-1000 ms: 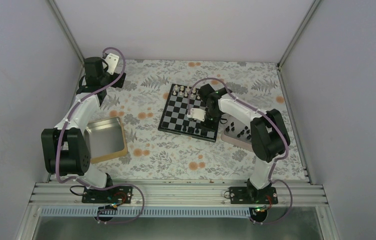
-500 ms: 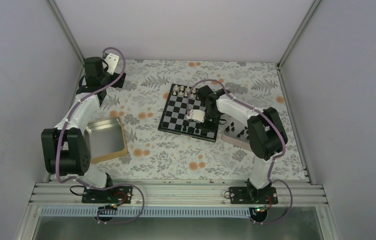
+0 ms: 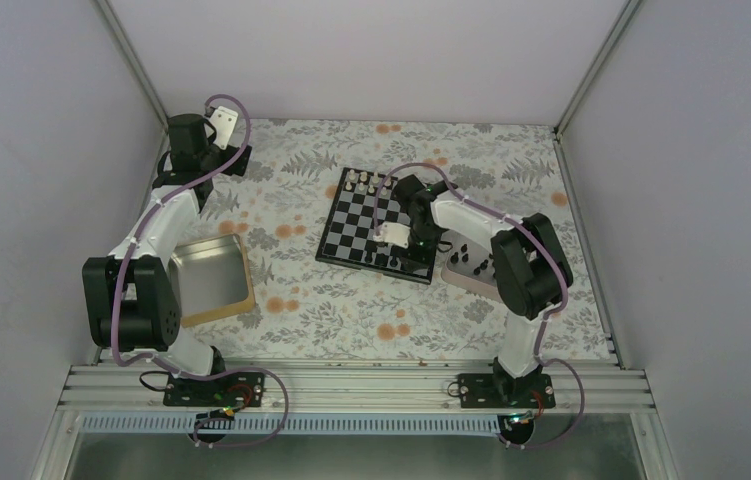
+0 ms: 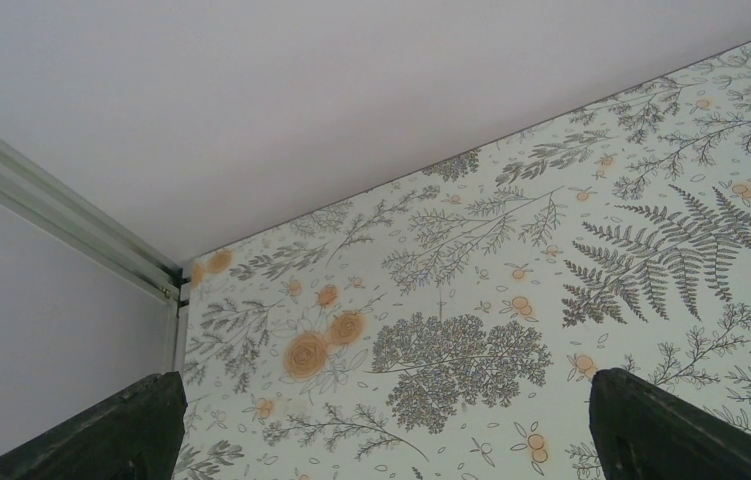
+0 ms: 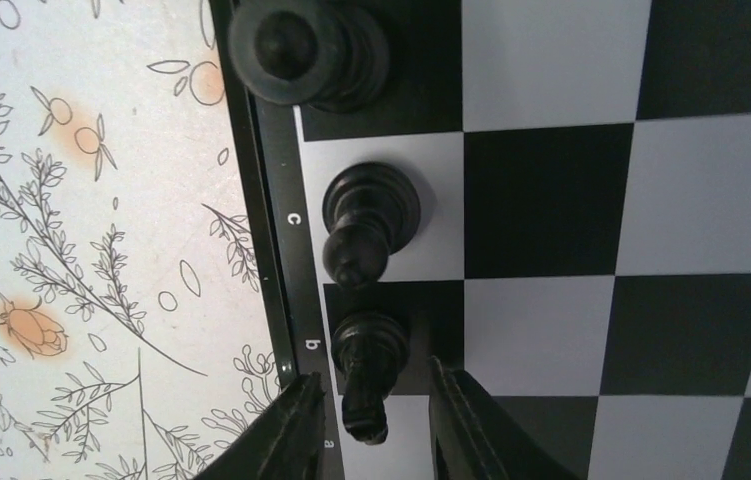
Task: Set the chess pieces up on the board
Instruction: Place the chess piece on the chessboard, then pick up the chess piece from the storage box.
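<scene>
The right gripper (image 5: 373,378) hangs low over the near edge of the board (image 3: 361,225). Its jaws are parted, one finger (image 5: 296,435) on each side of a small black piece (image 5: 369,365). That piece stands on the dark square beside the border letter b, and a thin gap shows between it and each finger. Next along the same edge row, a second black piece (image 5: 369,215) stands on the white square by the letter c, and a third (image 5: 306,45) on the dark square beyond it. From above, more black pieces (image 3: 466,258) lie in the pale pinkish holder (image 3: 456,281) just right of the board. Pale pieces (image 3: 359,180) line the board's far edge. The left gripper (image 4: 383,378) is spread wide and holds nothing, raised over the flowered tablecloth (image 4: 471,300) at the far left corner. The gold-rimmed tin (image 3: 216,313) sits near the left arm.
</scene>
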`<action>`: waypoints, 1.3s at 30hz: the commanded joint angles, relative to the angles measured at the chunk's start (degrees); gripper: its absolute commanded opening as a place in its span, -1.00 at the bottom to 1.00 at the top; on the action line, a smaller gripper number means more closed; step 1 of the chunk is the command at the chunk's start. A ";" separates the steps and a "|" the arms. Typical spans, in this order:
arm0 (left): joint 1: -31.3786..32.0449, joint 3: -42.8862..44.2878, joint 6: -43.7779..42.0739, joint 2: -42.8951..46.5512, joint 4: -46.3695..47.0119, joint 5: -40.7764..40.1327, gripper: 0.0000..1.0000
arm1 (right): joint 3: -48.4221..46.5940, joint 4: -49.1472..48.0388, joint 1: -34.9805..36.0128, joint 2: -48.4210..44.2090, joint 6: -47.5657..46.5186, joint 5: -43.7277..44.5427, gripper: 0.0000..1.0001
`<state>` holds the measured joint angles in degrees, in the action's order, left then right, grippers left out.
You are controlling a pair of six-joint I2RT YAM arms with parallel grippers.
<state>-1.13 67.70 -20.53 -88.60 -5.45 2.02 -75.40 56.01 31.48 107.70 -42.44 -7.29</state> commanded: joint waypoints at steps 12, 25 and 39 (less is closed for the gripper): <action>-0.02 -0.09 0.10 1.38 0.70 0.77 1.00 | -2.45 6.65 -11.45 -17.23 -1.58 3.81 -0.26; -0.03 -0.40 0.46 1.70 1.06 1.22 1.00 | 5.18 -0.26 -24.31 -14.95 -7.62 -2.57 -0.36; 0.03 -0.09 0.58 1.28 0.62 1.10 1.00 | 10.88 -6.63 -23.39 -10.98 -6.98 -5.66 -0.35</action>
<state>-1.10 67.59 -20.49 -88.42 -5.41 2.20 -65.30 51.42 7.49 95.11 -48.62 -10.28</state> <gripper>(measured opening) 0.999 0.324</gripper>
